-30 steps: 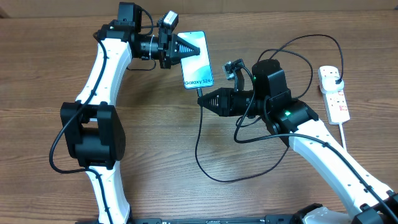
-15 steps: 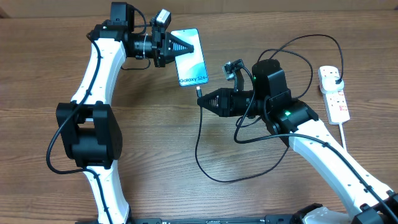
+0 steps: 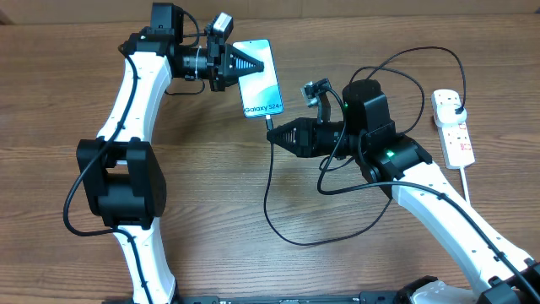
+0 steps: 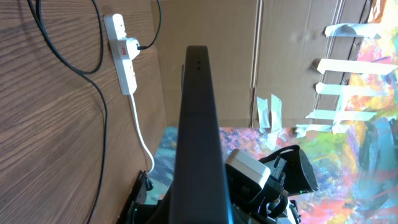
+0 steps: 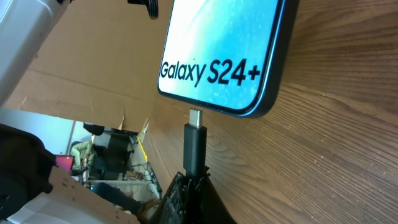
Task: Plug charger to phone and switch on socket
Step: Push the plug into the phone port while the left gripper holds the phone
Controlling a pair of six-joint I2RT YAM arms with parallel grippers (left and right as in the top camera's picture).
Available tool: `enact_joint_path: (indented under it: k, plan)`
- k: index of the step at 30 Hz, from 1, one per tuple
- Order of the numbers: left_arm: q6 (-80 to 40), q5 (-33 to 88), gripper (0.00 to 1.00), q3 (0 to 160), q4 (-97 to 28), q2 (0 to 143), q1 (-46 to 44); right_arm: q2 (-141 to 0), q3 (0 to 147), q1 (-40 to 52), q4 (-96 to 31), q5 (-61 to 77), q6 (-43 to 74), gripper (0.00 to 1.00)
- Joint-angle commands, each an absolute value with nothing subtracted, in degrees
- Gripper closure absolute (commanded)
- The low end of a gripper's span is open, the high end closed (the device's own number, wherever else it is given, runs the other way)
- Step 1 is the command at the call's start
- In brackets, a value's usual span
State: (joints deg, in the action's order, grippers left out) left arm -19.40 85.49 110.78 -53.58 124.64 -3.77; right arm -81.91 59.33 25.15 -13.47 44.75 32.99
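The left pincer (image 3: 253, 64), in the upper left of the overhead frame, is clamped on the phone (image 3: 263, 84) at the upper part of its left side. It holds the phone with its lit teal screen in plain overhead view. In the left wrist view the phone (image 4: 199, 124) shows only as a dark slab seen edge-on, running up the middle of the frame. The right pincer (image 3: 275, 133), at the centre of the overhead frame, is closed on the connector end of the charger (image 5: 194, 146). In the right wrist view the black connector stands up out of the fingers at the bottom centre. Its small metal tip sits right at the phone's lower edge, under the words "Galaxy S24+". Whether the tip has entered the port cannot be told. There is one phone, one charger and one socket (image 3: 456, 135). The charger's thin black cable loops across the counter (image 3: 354, 262) to the socket, which lies at the right edge of the overhead frame. A white plug sits in the socket's upper half, and a thick white cord (image 4: 142, 134) leaves it.
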Motion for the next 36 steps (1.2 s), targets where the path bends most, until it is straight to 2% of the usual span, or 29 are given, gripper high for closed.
enact_joint_path:
  k: [1,36]
  plan:
    - [-19.35,87.92,0.96,111.92,-53.47,124.07,-4.19,-80.58,59.31,25.02,-13.54,45.08,32.60,0.96]
    - [-20.82,87.92,0.96,111.92,-53.49,124.07,-5.65,-80.58,59.31,25.02,-13.85,45.08,33.04,0.96]
